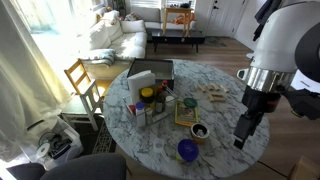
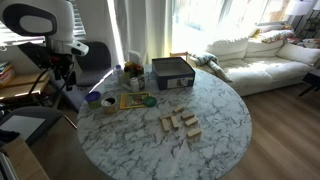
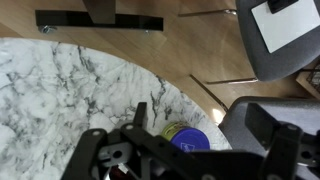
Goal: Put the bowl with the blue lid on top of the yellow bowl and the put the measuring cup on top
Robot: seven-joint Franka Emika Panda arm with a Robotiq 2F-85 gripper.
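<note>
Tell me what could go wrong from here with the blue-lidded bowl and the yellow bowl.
The small round bowl with the blue lid sits close to the edge of the round marble table; a bumped grasp could push it off. The small dull-yellow bowl stands right beside it, so the gripper, fingers open, might clip it coming down.

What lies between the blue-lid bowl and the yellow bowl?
Nothing: only a narrow strip of bare table separates the blue-lid bowl and yellow bowl, in an exterior view.

White rounded arm, black jaws.
</note>
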